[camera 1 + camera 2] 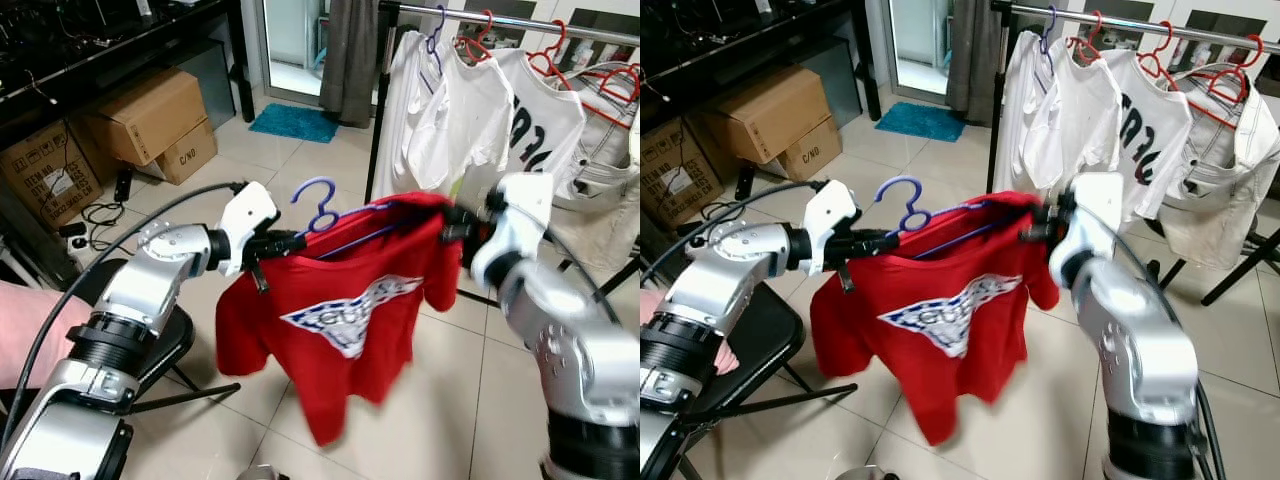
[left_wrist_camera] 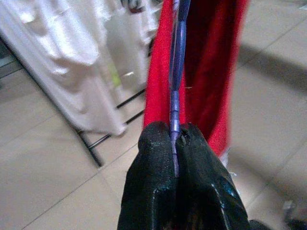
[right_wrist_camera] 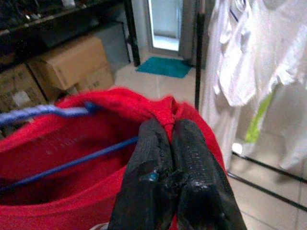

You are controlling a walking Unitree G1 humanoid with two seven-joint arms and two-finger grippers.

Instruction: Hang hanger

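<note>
A purple hanger [image 1: 335,215] carrying a red T-shirt [image 1: 345,310] is held up in the air between the two arms, in front of the clothes rack [image 1: 480,18]. The left gripper [image 2: 176,143] is pressed together on the hanger's thin bar at one end. The right gripper [image 3: 169,139] is pinched on the red cloth at the shirt's other shoulder.

Behind them the rack's bar holds three white shirts [image 1: 470,110] and a pale garment [image 1: 605,170], on one purple and several red hangers. A grey curtain [image 1: 350,55] hangs by its left post.

Three cardboard boxes [image 1: 150,115] sit under a dark shelf on the left, beside a teal mat [image 1: 293,122]. A black chair [image 1: 750,330] stands under the left arm. The floor [image 1: 450,400] is pale tile.
</note>
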